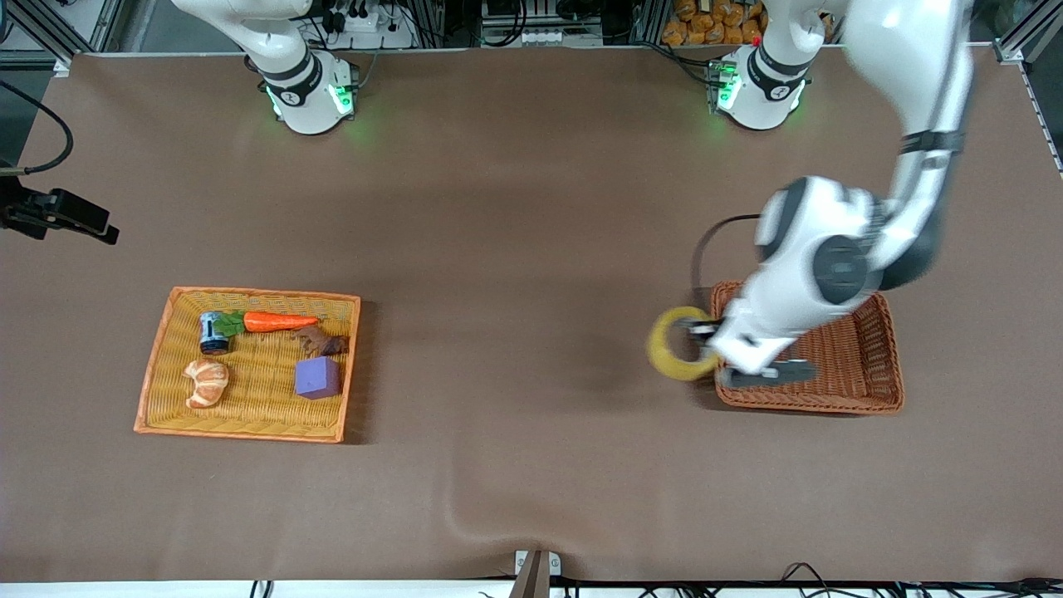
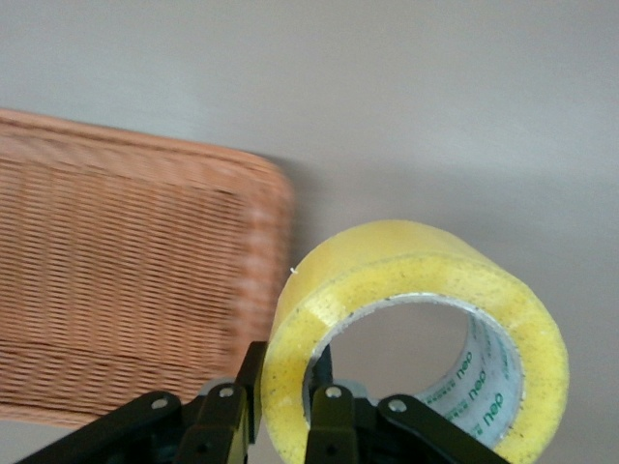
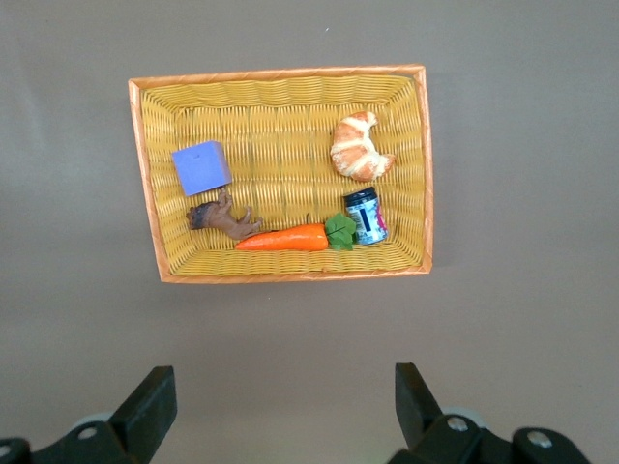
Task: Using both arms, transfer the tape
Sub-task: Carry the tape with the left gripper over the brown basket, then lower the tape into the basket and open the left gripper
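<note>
Now, tape (image 1: 679,343): pinched in the left gripper (image 1: 704,339), in the air by the brown basket's (image 1: 864,365) edge.
Right gripper (image 3: 280,406): fingers apart, high over the table by the yellow basket (image 3: 280,172).

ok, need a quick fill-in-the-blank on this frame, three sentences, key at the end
The left gripper is shut on the translucent ____ roll of tape.
The purple cube lies in the yellow wicker tray beside the ____.
The right gripper hangs open over the brown ____, near that tray.
Missing: yellow; animal figure; table
</note>
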Robot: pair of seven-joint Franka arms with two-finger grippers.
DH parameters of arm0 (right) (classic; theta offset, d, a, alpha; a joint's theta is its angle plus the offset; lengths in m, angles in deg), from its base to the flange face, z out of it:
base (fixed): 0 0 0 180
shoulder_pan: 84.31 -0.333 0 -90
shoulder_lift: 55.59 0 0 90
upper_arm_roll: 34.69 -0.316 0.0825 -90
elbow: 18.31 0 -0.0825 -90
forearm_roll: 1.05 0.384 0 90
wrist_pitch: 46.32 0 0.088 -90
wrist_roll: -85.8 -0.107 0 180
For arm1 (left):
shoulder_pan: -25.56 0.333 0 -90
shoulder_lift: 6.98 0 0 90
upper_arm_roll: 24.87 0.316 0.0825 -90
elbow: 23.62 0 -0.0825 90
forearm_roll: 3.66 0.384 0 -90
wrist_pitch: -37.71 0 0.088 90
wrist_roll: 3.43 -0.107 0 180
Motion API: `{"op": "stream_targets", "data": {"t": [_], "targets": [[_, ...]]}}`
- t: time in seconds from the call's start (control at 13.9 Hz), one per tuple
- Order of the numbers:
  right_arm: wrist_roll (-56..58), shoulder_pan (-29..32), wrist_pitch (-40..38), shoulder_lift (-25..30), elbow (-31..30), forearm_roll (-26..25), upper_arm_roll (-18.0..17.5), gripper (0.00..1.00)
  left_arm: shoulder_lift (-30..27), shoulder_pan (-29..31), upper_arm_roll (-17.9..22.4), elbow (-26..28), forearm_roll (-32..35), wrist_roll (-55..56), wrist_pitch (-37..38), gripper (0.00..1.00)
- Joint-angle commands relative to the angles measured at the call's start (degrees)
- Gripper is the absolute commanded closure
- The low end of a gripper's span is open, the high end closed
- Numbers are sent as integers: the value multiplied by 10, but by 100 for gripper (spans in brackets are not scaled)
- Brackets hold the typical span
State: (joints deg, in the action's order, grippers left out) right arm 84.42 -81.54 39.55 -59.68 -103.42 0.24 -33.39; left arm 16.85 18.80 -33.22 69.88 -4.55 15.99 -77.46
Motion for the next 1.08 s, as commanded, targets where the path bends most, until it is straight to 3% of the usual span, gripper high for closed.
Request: {"op": "stream_targets", "data": {"t": [0.0,0.36,0.58,0.65,0.79,0.86,0.94,1.01], "targets": [[11,19,-5,-5,4,15,-11,0,-7,77,-10,40,2,-102,-4,100],[10,20,-5,-6,3,15,-11,0,2,153,-10,113,3,-202,-17,100],[10,20,-5,-6,2,21,-12,0,33,163,-6,115,41,-214,-58,100],[10,20,-6,-6,2,29,-11,0,39,165,-7,112,66,-214,-67,81],[11,21,-5,-6,2,31,-11,0,50,156,-7,86,84,-214,-72,57],[11,20,-5,-6,2,31,-11,0,56,155,-8,71,85,-214,-72,24],[11,20,-5,-6,2,31,-11,0,55,155,-10,61,85,-218,-72,0],[10,20,-5,-6,2,31,-11,0,52,153,-11,50,85,-236,-71,0]]}}
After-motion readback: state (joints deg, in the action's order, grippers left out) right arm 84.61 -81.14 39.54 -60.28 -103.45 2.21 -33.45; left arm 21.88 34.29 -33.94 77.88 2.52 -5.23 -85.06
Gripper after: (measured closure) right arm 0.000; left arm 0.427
